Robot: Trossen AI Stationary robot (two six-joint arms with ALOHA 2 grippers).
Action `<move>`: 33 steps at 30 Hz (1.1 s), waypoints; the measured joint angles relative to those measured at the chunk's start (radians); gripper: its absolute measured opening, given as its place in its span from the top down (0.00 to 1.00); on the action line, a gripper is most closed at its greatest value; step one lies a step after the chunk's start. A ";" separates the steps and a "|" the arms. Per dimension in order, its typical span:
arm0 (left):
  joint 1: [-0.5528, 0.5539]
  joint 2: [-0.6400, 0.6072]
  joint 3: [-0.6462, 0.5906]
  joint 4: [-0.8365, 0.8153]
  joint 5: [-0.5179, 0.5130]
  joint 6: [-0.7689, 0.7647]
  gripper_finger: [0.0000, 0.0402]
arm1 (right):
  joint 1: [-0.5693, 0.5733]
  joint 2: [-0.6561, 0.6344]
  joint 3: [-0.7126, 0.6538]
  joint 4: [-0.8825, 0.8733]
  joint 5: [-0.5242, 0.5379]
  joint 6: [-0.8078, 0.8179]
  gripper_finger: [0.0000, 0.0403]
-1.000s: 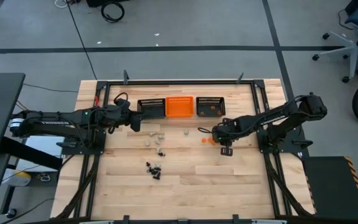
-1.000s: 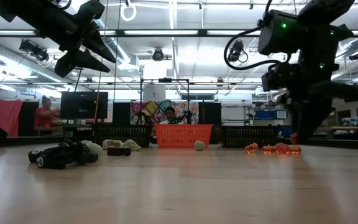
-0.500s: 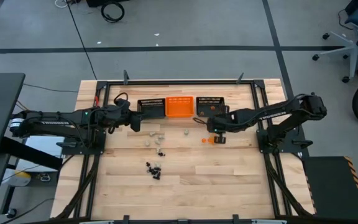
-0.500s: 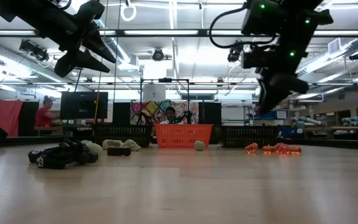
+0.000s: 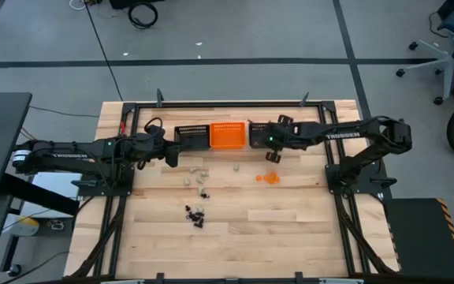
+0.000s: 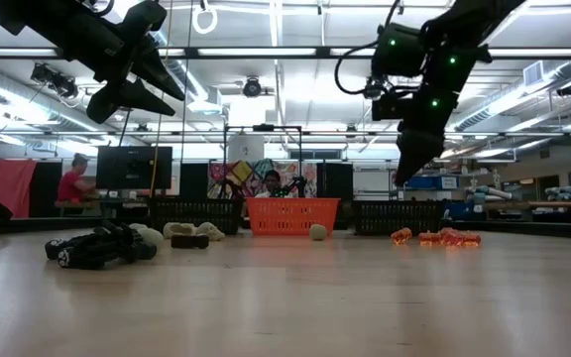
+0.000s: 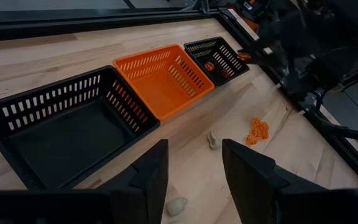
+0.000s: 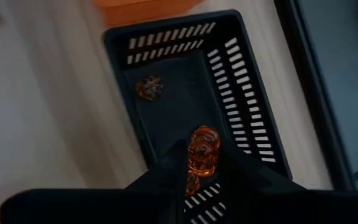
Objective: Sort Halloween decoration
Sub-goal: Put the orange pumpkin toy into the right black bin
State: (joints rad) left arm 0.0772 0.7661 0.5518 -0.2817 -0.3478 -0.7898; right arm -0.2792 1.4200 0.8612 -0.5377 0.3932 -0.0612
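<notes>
My right gripper [image 5: 272, 151] hangs over the right black basket [image 5: 266, 134], shut on an orange trinket [image 8: 203, 148]. Two more orange trinkets lie on that basket's floor. An orange basket [image 5: 228, 134] and a left black basket [image 5: 190, 136] stand beside it in a row. On the table lie a cluster of orange trinkets [image 5: 268, 178], pale trinkets [image 5: 195, 173] and black trinkets [image 5: 195, 213]. My left gripper [image 7: 194, 168] waits open in the air near the left black basket. My right gripper pinches the orange trinket by its two sides [image 8: 199, 157] between its two fingers. The fingers slant down from the table's right side. The trinket is lifted clear, above the inside of the right black basket.
A black metal frame [image 5: 211, 105] runs around the table's edges, close behind the baskets. One pale trinket [image 5: 236, 167] lies alone in front of the orange basket. Bare wood stretches across the near half of the table. People show in the room far behind.
My right gripper has risen from beside the orange cluster and swung toward the far edge and the left, turning as it went. It now hangs over the right black basket, with the orange trinket carried along between its fingers.
</notes>
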 joint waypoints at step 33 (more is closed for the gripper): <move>0.000 0.000 0.000 0.000 0.000 0.000 0.61 | -0.132 -0.001 0.110 -0.111 -0.529 -0.059 0.60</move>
State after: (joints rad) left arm 0.0772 0.7662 0.5518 -0.2817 -0.3477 -0.7902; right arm -0.4116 1.4191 0.9707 -0.6486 -0.1357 -0.1201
